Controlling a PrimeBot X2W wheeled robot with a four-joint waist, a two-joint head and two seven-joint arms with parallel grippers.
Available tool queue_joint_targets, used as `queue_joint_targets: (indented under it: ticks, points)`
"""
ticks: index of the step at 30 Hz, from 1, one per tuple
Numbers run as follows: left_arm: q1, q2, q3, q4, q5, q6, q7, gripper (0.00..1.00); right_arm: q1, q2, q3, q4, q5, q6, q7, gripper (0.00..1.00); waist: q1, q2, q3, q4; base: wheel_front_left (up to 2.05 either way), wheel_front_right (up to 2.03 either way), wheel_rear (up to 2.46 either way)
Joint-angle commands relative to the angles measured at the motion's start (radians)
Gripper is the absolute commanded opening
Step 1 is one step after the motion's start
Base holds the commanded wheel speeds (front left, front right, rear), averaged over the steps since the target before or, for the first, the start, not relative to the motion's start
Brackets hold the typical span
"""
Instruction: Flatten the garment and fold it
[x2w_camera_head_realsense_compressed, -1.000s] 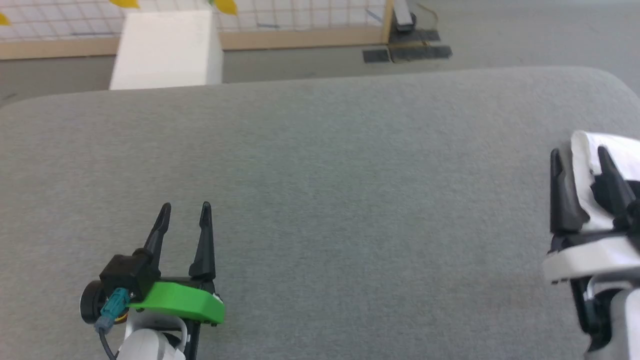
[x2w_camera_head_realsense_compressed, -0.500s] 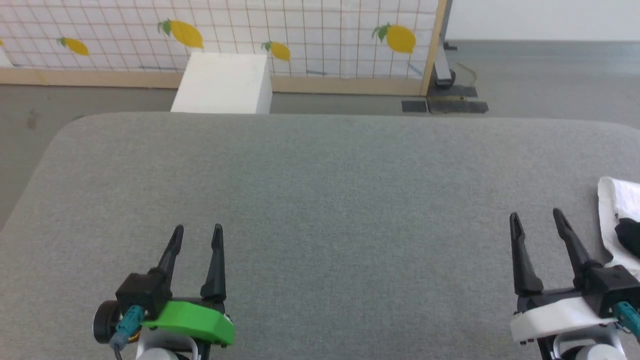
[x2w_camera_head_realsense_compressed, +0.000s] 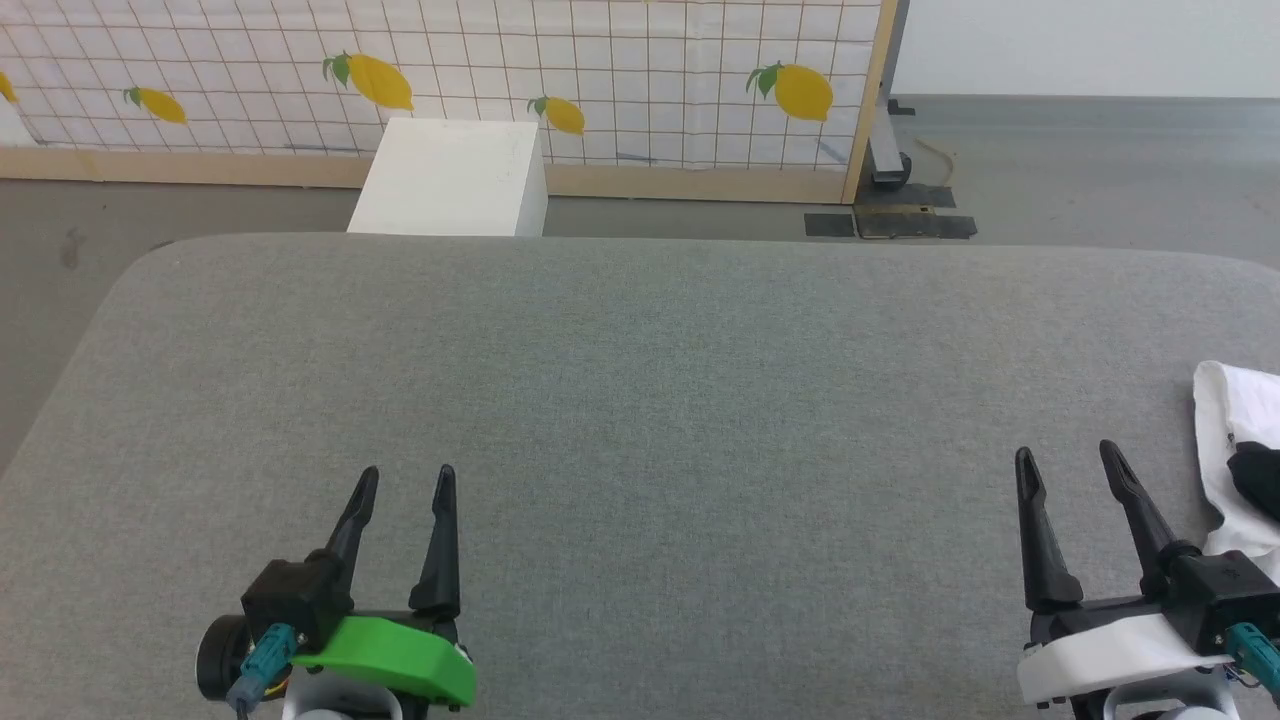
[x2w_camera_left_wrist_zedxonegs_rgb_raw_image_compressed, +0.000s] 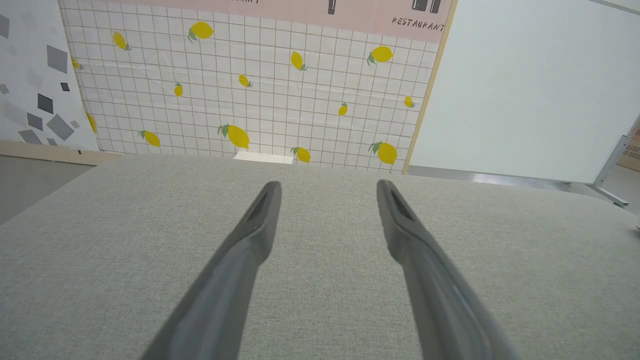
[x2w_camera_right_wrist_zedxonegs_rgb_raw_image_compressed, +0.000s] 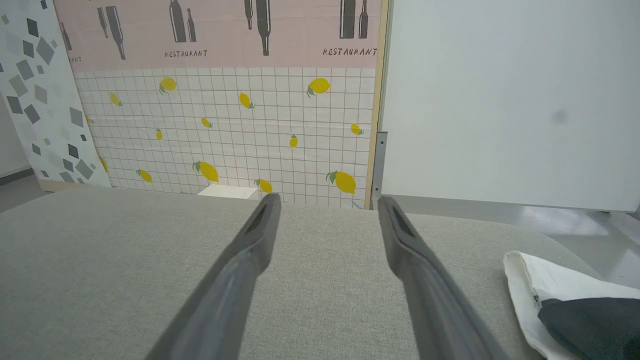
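- The head camera has lifted and swung (more of the lemon-print backdrop (x2w_camera_head_realsense_compressed: 640, 100) shows now), so most of the shift belongs to the view, not the things.
- The right gripper (x2w_camera_head_realsense_compressed: 1065, 452), fingers apart and empty, overlapped the white cotton T-shirt with black sleeves (x2w_camera_head_realsense_compressed: 1225, 420) a second ago; now it stands just left of it.
- The left gripper (x2w_camera_head_realsense_compressed: 407, 470) gapes empty over the grey padded table (x2w_camera_head_realsense_compressed: 640, 400).
- The T-shirt lies folded at the table's right edge, so the flattening and folding look done.
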Motion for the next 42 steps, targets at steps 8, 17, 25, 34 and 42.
queue_joint_targets:
  ticks: [8,17,25,34,42]
  points:
    - [0.001,-0.007,0.004,0.011,0.008,-0.008,-0.005,1.00,0.004,0.002,0.002,0.005,0.009,-0.002,-0.009,1.00,0.0001,0.0000,0.005,0.001,0.00,0.00,0.00]
    - [0.000,-0.002,0.003,0.011,-0.001,-0.004,0.001,0.00,0.000,0.000,-0.001,0.002,0.003,0.000,-0.001,0.00,0.0001,0.0000,0.005,0.000,0.00,0.00,0.00]
    - [0.000,-0.002,0.004,0.008,0.004,-0.002,0.007,0.00,-0.001,0.000,0.001,0.001,0.001,0.000,0.005,0.00,0.0001,0.0000,0.005,0.000,0.00,0.00,0.00]
    - [0.000,-0.003,0.008,-0.001,0.018,0.006,0.026,0.00,-0.006,0.000,0.007,0.000,-0.002,0.000,0.022,0.00,0.0001,0.0000,0.006,-0.002,0.00,0.00,0.00]
    - [0.000,-0.003,0.012,-0.009,0.031,0.012,0.042,0.00,-0.009,0.000,0.013,-0.002,-0.005,0.000,0.037,0.00,0.0001,0.0000,0.006,-0.004,0.00,0.00,0.00]
